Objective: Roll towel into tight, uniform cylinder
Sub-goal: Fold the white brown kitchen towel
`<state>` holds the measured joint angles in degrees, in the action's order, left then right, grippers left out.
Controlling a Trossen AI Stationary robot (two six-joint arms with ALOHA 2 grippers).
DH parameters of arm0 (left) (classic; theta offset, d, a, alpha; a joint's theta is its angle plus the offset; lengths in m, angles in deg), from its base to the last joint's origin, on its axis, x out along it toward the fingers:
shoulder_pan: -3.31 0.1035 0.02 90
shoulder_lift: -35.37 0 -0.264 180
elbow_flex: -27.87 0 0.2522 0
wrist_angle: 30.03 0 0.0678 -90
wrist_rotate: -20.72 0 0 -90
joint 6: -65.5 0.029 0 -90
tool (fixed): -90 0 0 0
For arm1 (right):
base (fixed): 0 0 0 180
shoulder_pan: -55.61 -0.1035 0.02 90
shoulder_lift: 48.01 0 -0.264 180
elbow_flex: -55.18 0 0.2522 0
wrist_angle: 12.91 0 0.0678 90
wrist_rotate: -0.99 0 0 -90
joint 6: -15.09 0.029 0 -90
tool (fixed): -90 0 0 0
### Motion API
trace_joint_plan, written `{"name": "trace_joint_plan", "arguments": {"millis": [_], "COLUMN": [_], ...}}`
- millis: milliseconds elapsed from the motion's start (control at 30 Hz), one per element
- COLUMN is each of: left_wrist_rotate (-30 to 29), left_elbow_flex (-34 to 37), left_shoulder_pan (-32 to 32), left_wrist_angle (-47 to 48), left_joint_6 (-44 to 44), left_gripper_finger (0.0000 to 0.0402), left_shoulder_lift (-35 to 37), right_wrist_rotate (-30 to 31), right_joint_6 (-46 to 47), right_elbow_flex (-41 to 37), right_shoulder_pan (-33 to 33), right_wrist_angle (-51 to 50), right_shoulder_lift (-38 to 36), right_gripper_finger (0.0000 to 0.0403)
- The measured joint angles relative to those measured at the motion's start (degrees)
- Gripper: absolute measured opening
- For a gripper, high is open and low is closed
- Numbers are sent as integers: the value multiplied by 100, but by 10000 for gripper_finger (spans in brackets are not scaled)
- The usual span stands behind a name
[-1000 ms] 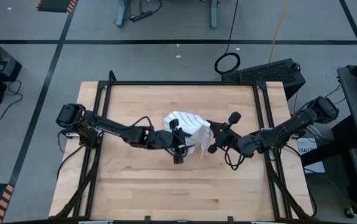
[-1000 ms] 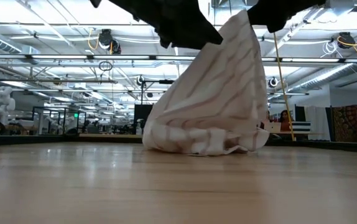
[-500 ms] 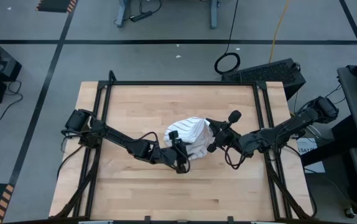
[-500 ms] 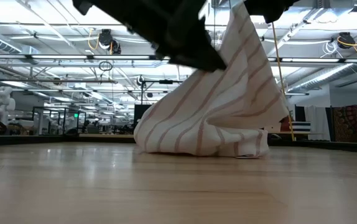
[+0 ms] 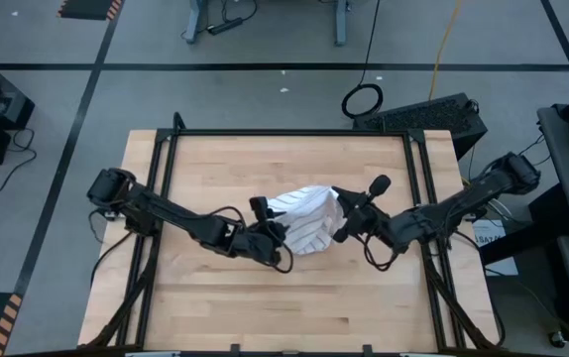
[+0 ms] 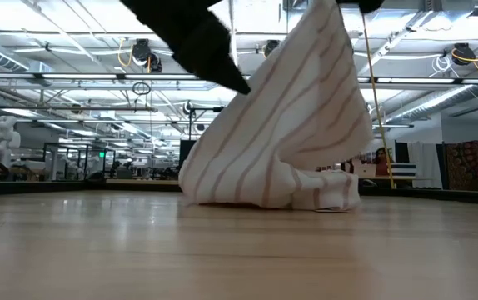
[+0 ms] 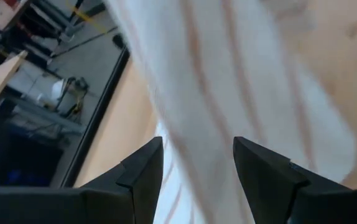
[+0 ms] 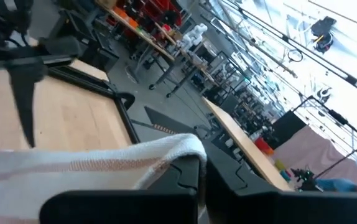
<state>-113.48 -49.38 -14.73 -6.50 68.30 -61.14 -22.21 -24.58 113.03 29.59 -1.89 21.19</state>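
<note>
- Near the middle of your worktop (image 5: pixel 215 307), the towel (image 5: pixel 306 216) sits as a bunched white heap with thin dark pinstripes, between the two arms.
- From the low view you see the towel (image 6: pixel 281 142) pulled up into a tent shape: its lower folds rest on the wood, and one corner rises to the top of the picture, where a dark gripper holds it.
- Your right gripper (image 5: pixel 342 226) is at the towel's right edge, above the worktop. Its fingers (image 8: pixel 135 193) are pressed together on a fold of the towel (image 8: pixel 97 158) that drapes across their tips, so it is clamped on the cloth.
- Your left gripper (image 5: pixel 271 232) is at the towel's left edge, just beside the heap. In its wrist view the two fingers (image 7: pixel 138 177) stand apart, with striped cloth (image 7: pixel 216 93) filling the space ahead of and between them.
- You cannot tell from these views whether the left gripper's fingers actually press on the cloth.
</note>
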Motion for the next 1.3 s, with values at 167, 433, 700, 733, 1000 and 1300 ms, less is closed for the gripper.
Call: {"name": "trace_joint_plan", "arguments": {"millis": [167, 433, 700, 733, 1000, 1300], "left_wrist_rotate": [30, 636, 637, 636, 614, 716], "left_elbow_flex": [314, 1228, 1324, 1272, 1163, 1161], "left_shoulder_pan": [124, 639, 925, 902, 463, 178], "left_wrist_angle": [-90, -1272, -2144, -2131, -2116, -2277], "left_joint_6": [-291, -398, 4, 104, 939, 1845], "left_gripper_finger": [199, 140, 9, 6, 4, 3], "left_shoulder_lift": [147, 144, 213, 292, 1852, 3711], "right_wrist_rotate": [122, 225, 255, 264, 719, -387], "right_joint_6": [-186, -265, -294, -301, -639, -290], "right_elbow_flex": [100, 113, 113, 113, 298, 694], "right_shoulder_pan": [-208, -493, -788, -837, -1423, -1311], "right_wrist_angle": [24, 63, 63, 66, 69, 71], "right_shoulder_lift": [-115, -329, -473, -508, -940, -1140], "right_gripper_finger": [0, 0, 0, 0, 0, 0]}}
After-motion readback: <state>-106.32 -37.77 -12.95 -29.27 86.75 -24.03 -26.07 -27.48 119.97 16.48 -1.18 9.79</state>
